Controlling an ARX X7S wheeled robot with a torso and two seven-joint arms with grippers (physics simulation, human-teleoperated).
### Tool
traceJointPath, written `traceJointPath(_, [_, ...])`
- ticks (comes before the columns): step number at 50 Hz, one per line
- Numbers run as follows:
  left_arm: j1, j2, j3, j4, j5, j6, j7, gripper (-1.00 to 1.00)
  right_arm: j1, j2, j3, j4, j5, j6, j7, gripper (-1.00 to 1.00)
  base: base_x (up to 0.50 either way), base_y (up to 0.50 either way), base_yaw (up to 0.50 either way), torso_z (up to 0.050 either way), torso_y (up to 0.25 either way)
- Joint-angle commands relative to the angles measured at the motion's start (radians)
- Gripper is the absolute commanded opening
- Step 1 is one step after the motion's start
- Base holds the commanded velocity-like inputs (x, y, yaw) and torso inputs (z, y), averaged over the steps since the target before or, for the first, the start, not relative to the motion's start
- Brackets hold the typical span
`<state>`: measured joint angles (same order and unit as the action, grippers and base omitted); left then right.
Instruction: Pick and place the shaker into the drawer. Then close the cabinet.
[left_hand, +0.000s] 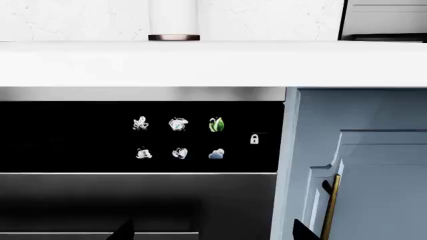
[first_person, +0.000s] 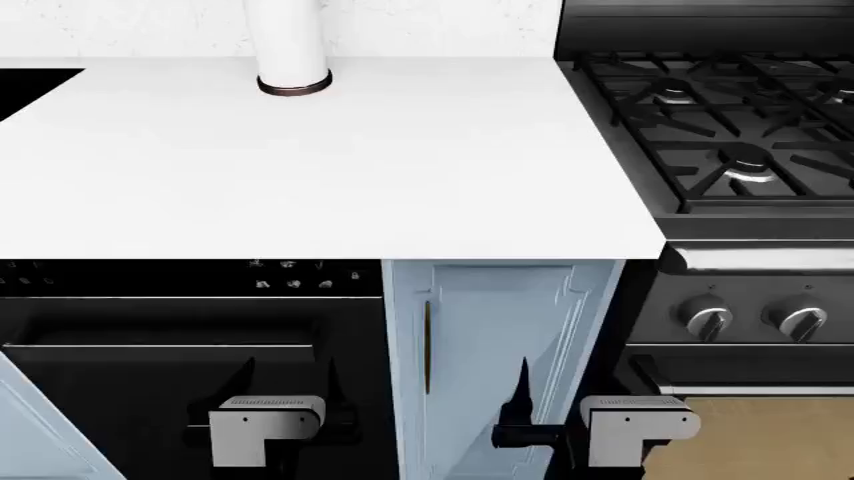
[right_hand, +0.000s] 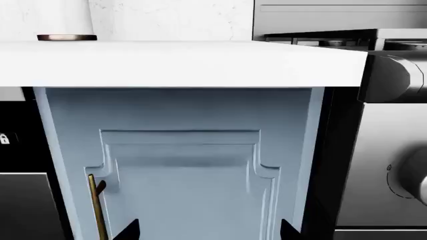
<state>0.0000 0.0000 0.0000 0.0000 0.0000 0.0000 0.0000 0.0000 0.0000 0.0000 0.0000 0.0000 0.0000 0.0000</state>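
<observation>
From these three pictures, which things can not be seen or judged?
- White cylindrical shaker with dark base ring: top cut off by the edge in every view.
- Drawer: none open in any view; only the closed pale blue cabinet door shows.
- Small icons on the black appliance panel: too small to read in the head view.

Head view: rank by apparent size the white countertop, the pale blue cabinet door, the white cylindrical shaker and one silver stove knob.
1. White countertop
2. Pale blue cabinet door
3. White cylindrical shaker, top cropped
4. Silver stove knob
</observation>
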Motion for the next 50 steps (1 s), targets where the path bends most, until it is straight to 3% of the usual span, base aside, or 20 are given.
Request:
traceJointPath(1, [0.0, -0.015, 0.019, 0.003, -0.018, -0.002, -0.019, 1.0, 0.002, 0.017, -0.025, 0.008, -0.019, -0.018, 0.04, 1.0, 0.0, 0.0, 0.0, 0.0, 0.0])
traceJointPath(9, [0.027, -0.042, 0.06, 0.075, -0.03, -0.014, -0.056, 1.0, -0.013, 0.042, -0.065, -0.038, -0.029, -0.007, 0.085, 1.0, 0.0, 0.0, 0.0, 0.0, 0.0])
traceJointPath(13, [0.031, -0.058, 0.066, 0.312, -0.046, -0.138, -0.067, 1.0, -0.026, 0.06, -0.079, -0.257, -0.033, 0.134, 0.081, 1.0, 0.0, 0.0, 0.0, 0.0, 0.0])
traceJointPath(20, [-0.039, -0.077, 0.058, 0.505, -0.067, -0.295, -0.091, 1.0, 0.015, 0.09, -0.094, -0.473, -0.048, 0.314, 0.072, 1.0, 0.0, 0.0, 0.0, 0.0, 0.0])
traceJointPath(35, [-0.17, -0.106, 0.054, 0.661, -0.103, -0.467, -0.122, 1.0, 0.1, 0.133, -0.102, -0.654, -0.067, 0.473, 0.074, 1.0, 0.0, 0.0, 0.0, 0.0, 0.0])
traceJointPath(50, [-0.4, -0.129, 0.06, 0.8, -0.16, -0.73, -0.14, 1.0, 0.289, 0.173, -0.117, -0.843, -0.101, 0.728, 0.042, 1.0, 0.0, 0.0, 0.0, 0.0, 0.0])
